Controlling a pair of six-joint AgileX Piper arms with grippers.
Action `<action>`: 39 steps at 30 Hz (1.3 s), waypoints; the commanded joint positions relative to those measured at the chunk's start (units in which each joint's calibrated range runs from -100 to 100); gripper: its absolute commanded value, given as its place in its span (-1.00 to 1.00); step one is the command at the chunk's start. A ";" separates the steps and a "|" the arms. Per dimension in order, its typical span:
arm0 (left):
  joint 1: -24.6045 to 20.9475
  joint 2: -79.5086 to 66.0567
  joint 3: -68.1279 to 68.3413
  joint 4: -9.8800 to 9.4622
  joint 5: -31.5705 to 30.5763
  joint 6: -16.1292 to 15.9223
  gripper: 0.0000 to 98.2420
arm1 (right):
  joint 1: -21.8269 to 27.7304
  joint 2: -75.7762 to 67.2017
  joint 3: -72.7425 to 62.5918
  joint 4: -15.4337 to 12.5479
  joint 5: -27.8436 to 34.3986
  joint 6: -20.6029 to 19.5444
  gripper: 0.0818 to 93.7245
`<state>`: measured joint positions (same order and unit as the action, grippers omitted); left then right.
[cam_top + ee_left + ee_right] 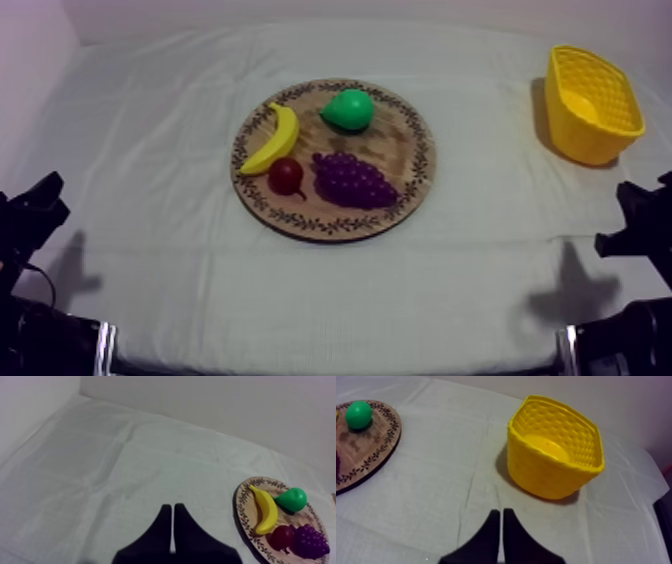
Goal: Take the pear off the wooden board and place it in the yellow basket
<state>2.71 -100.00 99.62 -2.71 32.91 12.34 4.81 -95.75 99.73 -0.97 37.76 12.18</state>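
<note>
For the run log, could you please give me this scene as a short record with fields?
board: round wooden board, centre of the cloth
on board: pear on far part, banana, grapes, small red fruit
basket: yellow basket, at the right, nothing seen inside
left gripper: shut, over bare cloth
right gripper: shut, short of the basket
task: pear not yet picked up

Table (200, 300): fully draped in a grey-white cloth (100, 466), creased in long folds.
Wall behind table (225, 406): plain, pale, unmarked; meets the cloth directly.
Wall at table's left (30, 40): same plain pale finish.
Light: soft and even, faint violet cast; dim shadows on the cloth near the table's front edge.
</note>
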 commanded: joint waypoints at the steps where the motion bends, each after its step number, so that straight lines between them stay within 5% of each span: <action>1: 0.01 0.00 0.05 0.00 -0.01 -0.01 -1.00 | 0.01 -0.01 0.05 -0.03 -0.02 0.01 -0.99; 27: 0.01 0.00 0.05 0.00 -0.01 -0.01 -1.00 | 0.71 0.72 -1.19 -0.82 -2.74 -2.36 -0.99; 33: 0.01 0.00 0.05 0.00 -0.01 0.00 -1.00 | 0.57 9.60 -13.95 -2.90 -2.11 -2.98 -0.99; 39: 0.01 0.00 0.05 0.00 -0.01 -0.01 -1.00 | -0.02 23.50 -33.85 -5.37 5.49 -3.55 -0.99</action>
<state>2.71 -100.00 99.62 -2.71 32.91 12.34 4.73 -78.90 77.20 -5.52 40.28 8.29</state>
